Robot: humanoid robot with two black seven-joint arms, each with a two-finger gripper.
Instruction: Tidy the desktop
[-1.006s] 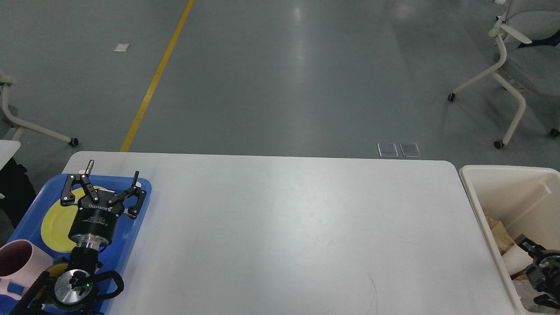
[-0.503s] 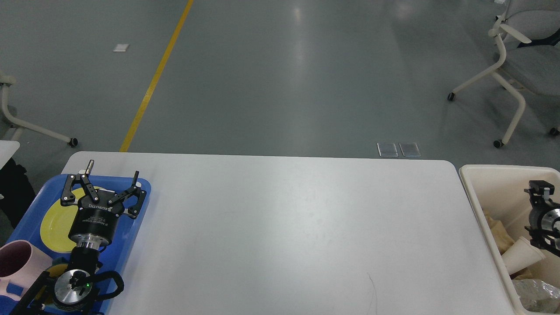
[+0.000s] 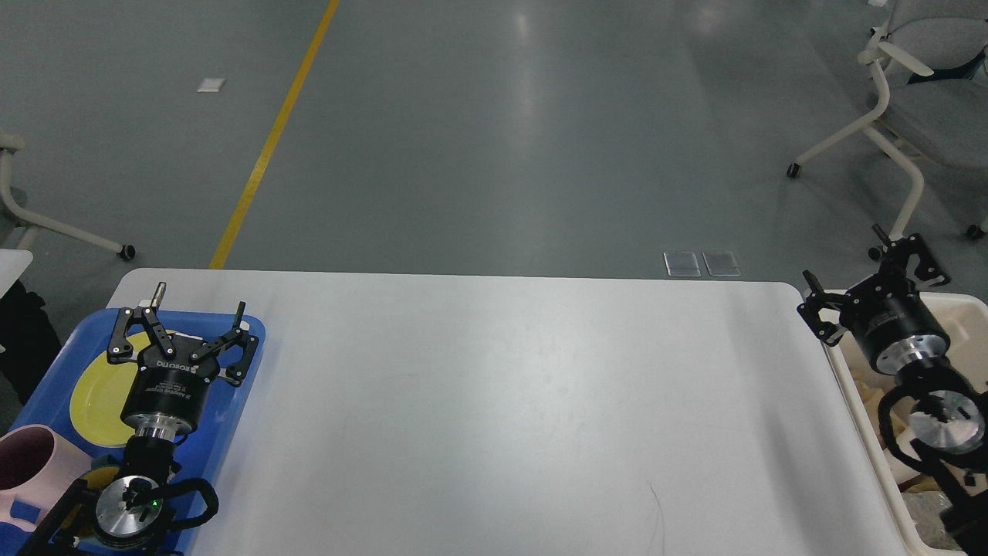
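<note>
The desktop (image 3: 509, 401) is a wide white tabletop with rounded corners, bare across its middle. My left gripper (image 3: 199, 300) hovers open over the blue tray (image 3: 243, 367) at the desk's left end, above a yellow plate (image 3: 96, 401); nothing is between its fingers. A pink mug (image 3: 31, 471) stands at the tray's near left. My right gripper (image 3: 845, 259) is raised above the cream bin (image 3: 853, 386) at the desk's right end, fingers spread open and empty.
The bin holds crumpled paper and wrappers, mostly hidden behind my right arm. Rolling chairs (image 3: 918, 116) stand on the grey floor far right and far left. A yellow floor line (image 3: 270, 139) runs away beyond the desk.
My right arm has risen out of the bin and swung up and left, its open gripper now above the bin's far corner. The left arm has not moved.
</note>
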